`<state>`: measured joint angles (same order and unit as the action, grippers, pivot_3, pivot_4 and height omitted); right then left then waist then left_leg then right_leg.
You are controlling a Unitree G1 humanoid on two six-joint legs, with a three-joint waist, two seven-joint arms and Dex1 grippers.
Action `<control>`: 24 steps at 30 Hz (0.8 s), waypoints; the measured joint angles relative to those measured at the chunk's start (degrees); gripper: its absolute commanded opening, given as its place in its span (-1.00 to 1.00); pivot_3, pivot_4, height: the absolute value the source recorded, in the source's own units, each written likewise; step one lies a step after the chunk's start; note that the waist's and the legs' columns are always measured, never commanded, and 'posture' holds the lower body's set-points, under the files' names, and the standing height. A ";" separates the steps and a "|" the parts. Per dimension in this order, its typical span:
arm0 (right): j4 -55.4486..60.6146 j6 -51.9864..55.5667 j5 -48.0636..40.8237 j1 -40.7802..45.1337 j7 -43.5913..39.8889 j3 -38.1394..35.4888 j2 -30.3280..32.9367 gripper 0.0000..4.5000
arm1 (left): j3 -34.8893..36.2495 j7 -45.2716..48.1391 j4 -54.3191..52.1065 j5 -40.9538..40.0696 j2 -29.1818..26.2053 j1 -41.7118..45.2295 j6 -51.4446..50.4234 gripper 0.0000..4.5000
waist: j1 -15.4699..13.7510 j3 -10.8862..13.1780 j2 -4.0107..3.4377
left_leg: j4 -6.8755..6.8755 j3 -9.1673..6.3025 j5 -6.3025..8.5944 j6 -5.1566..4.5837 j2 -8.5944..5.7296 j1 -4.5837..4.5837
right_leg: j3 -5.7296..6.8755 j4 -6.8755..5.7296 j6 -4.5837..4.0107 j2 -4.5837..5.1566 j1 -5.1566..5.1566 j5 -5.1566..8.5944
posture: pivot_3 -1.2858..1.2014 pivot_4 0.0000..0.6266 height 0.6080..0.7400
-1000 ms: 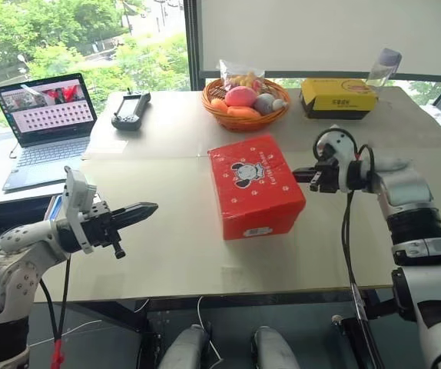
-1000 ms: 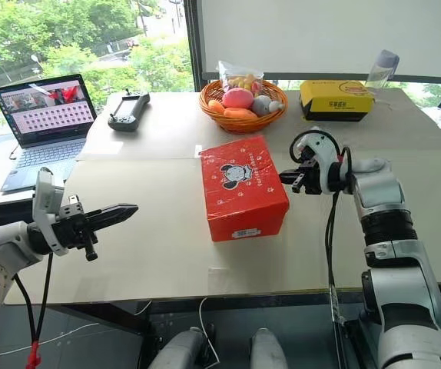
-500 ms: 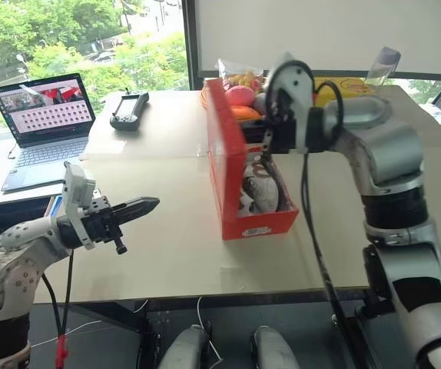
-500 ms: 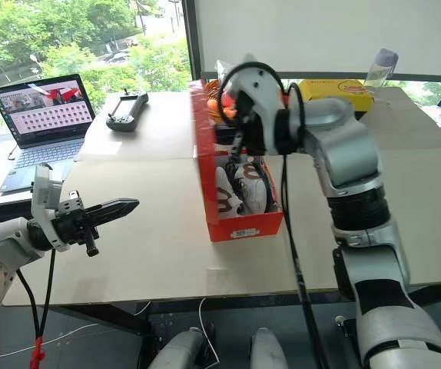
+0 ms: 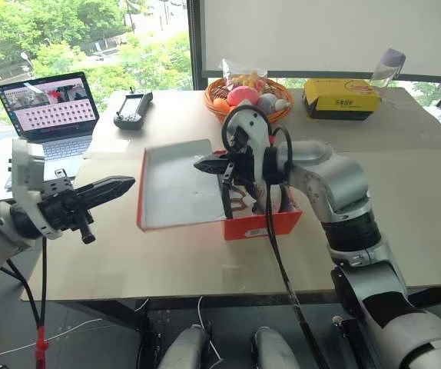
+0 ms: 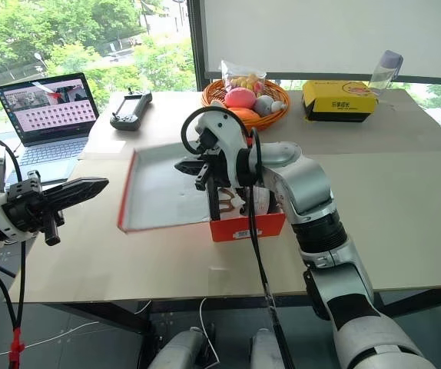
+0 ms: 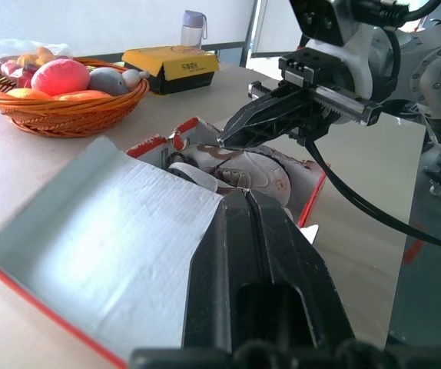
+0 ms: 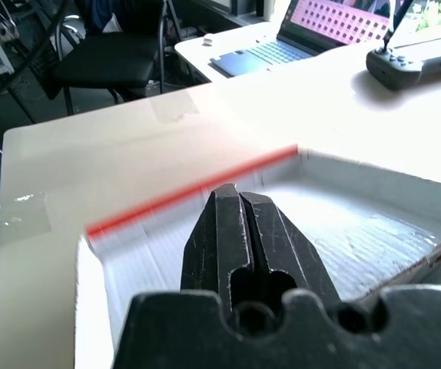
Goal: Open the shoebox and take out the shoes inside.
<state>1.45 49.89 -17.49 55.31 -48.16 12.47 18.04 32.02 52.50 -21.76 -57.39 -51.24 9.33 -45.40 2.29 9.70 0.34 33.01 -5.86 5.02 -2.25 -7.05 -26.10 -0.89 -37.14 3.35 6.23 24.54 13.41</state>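
Observation:
The red shoebox (image 5: pixel 261 223) stands open in the middle of the table. Its lid (image 5: pixel 176 186) has flopped over to the left and shows its pale grey-white inside. The whitish shoes (image 7: pixel 240 164) lie inside the box, partly hidden behind my right arm in the eye views. My right gripper (image 5: pixel 199 164) is shut and empty, pointing left just above the lid's hinge side. Also shut and empty, my left gripper (image 5: pixel 130 182) hovers level to the left of the lid, apart from it and pointing toward it.
An open laptop (image 5: pixel 48 115) sits at the far left, with a black controller (image 5: pixel 132 108) behind the lid. At the back stand a basket of fruit (image 5: pixel 247 96), a yellow box (image 5: pixel 339 96) and a bottle (image 5: pixel 387 65). Bare table lies right of the shoebox.
The lid went from closed, through upright, to lying open on the left. My right gripper swept left across the box with it. My left gripper rose a little.

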 measured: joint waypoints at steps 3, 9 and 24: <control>-0.33 -0.01 0.34 -0.37 0.69 0.21 0.17 -0.96 | 0.75 0.31 0.02 -0.07 -1.34 -0.52 -0.12 -1.00 | 0.19 0.00 0.00 | -0.06 0.00 -0.01 0.02 0.02 0.02 | -0.03 -0.01 -0.04 0.00 0.04 -0.02 | 0.03 -0.52 0.88; -2.00 0.07 0.88 0.71 3.18 -0.62 2.05 -0.96 | -3.36 0.77 -0.05 1.62 -1.23 -0.52 0.45 -1.00 | 0.00 0.00 0.00 | -0.08 0.01 -0.02 0.03 0.01 0.04 | -0.02 0.01 -0.05 0.02 0.01 -0.01 | 0.03 -0.52 0.88; -15.52 0.67 14.15 4.00 11.59 3.33 10.21 0.43 | -14.58 -0.58 7.67 10.54 4.42 8.86 7.01 -1.00 | 0.13 0.00 0.01 | -0.09 0.07 -0.06 0.07 0.01 -0.04 | -0.06 0.02 -0.07 -0.01 -0.13 -0.01 | 0.03 -0.52 0.88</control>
<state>-14.07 50.56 -3.33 59.31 -36.57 15.80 28.25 17.44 51.92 -14.09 -46.85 -46.83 18.19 -38.39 2.43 9.70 0.35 32.92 -5.79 4.96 -2.19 -7.03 -26.13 -0.95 -37.12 3.28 6.22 24.41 13.40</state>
